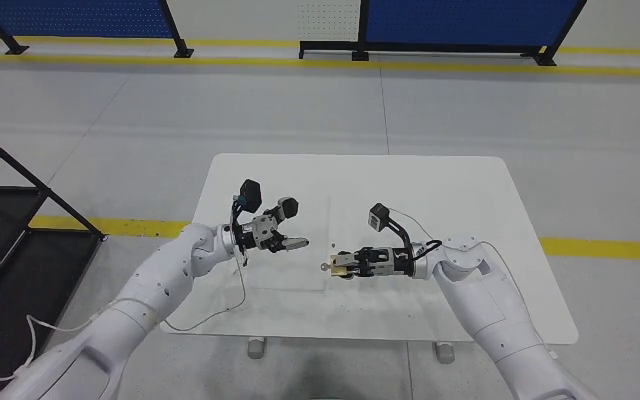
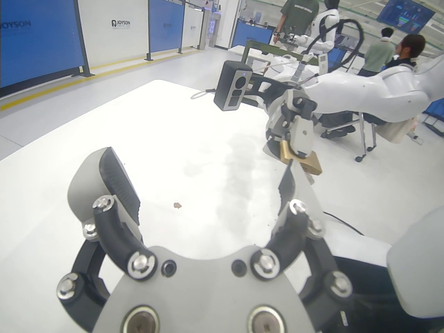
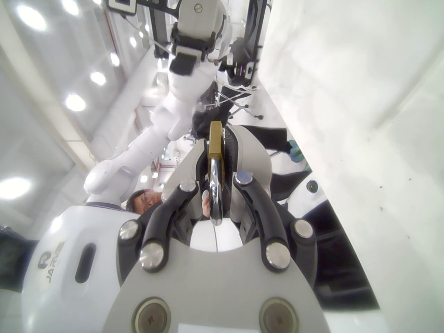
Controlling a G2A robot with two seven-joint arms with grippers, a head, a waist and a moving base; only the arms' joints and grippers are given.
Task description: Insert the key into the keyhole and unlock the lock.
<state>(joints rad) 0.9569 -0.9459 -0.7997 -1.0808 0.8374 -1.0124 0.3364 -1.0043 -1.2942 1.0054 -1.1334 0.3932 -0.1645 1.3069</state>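
Blue barriers and yellow floor lines ring the white tabletop (image 1: 450, 200), with both arms over its middle. The right hand (image 3: 216, 150) is clamped on the lock (image 3: 215, 136). Its pads grip the flat brass faces, the chrome shackle (image 3: 215, 188) points back toward the wrist, and the body's far end juts out toward the other arm. The lock is held well above the tabletop, not resting on it.

The left hand (image 2: 199, 171) is near the lock, fingers spread wide with nothing between them.

The lock looks like solid metal: stiff, fairly heavy for its size, with smooth sides that could twist in the pads when torque is applied. The grip across the broad faces suits it, since that leaves the keyhole end free.

The key will likely be thin, light and slick. I'd pinch it flat across the bow, blade lined up with the body's long axis, and grip firmly enough that it won't pivot on turning.
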